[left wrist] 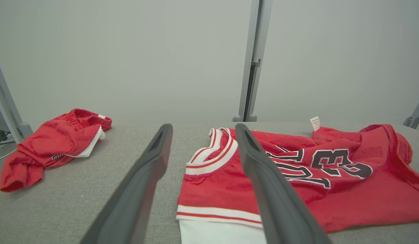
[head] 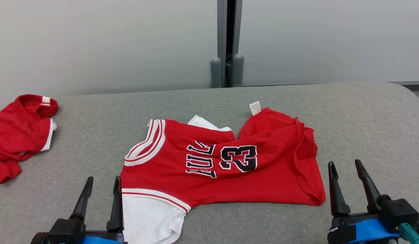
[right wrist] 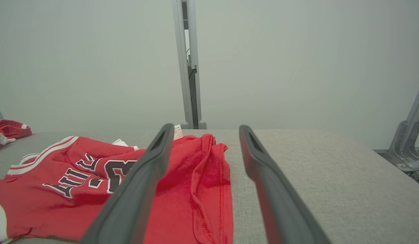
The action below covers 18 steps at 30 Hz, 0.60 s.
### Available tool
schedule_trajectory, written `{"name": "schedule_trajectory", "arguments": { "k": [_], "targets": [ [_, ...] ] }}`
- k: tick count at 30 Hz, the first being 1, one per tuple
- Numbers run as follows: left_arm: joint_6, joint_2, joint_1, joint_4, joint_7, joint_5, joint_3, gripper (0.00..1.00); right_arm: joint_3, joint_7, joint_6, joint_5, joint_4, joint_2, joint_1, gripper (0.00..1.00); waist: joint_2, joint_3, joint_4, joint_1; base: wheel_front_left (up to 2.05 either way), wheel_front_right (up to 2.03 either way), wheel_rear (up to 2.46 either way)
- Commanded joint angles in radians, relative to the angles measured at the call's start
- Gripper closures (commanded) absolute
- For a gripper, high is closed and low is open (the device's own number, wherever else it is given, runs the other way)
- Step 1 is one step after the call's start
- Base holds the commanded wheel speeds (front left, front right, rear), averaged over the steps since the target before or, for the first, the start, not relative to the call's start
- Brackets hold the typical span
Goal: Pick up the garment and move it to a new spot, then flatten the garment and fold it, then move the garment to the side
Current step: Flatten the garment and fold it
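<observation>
- At the near edge, left gripper (head: 104,179) and right gripper (head: 344,162) stand spread and empty.
- Between them on the table (head: 365,112), the red jersey (head: 229,169) lies rumpled; best pinch opposite hems, then pull apart evenly.
- Far left: another red garment (head: 19,135), well apart.

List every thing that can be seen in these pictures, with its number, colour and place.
jersey: one, red with white trim and a black 23, middle of the table
label: one, white, on the jersey's far edge
crumpled garment: one, red with white, far left of the table
table: one, grey fabric top, under both garments
post: one, grey, behind the table
left gripper: one, dark, open, near edge, at the jersey's left end
right gripper: one, dark, open, near edge, right of the jersey
</observation>
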Motion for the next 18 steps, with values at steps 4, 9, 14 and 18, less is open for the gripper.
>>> {"name": "schedule_trajectory", "arguments": {
  "k": [4, 9, 14, 18],
  "targets": [
    [0.006, 0.003, 0.019, 0.008, -0.003, 0.006, 0.006, 0.0, 0.004, 0.0, 0.0, -0.006, 0.005, 0.008, 0.025, 0.0, 0.0, -0.006, 0.002, 0.0002, 0.0, 0.0, 0.0],
    [-0.001, 0.003, 0.023, 0.049, -0.003, -0.008, -0.006, 0.0, -0.009, 0.0, 0.0, -0.017, 0.085, 0.006, 0.021, 0.0, 0.0, -0.006, 0.006, 0.0002, 0.0, 0.0, 0.0],
    [0.0, 0.003, 0.041, 0.12, -0.003, -0.028, -0.036, 0.0, -0.033, -0.001, 0.0, -0.03, 0.193, -0.003, -0.008, 0.0, 0.0, 0.002, 0.01, 0.0002, 0.0, 0.0, 0.0],
    [-0.003, 0.003, 0.052, 0.183, -0.003, -0.039, -0.06, 0.0, -0.047, 0.0, 0.0, -0.043, 0.282, -0.007, -0.031, 0.0, 0.0, 0.012, 0.015, 0.0002, 0.0, 0.0, 0.0]
  ]
}}
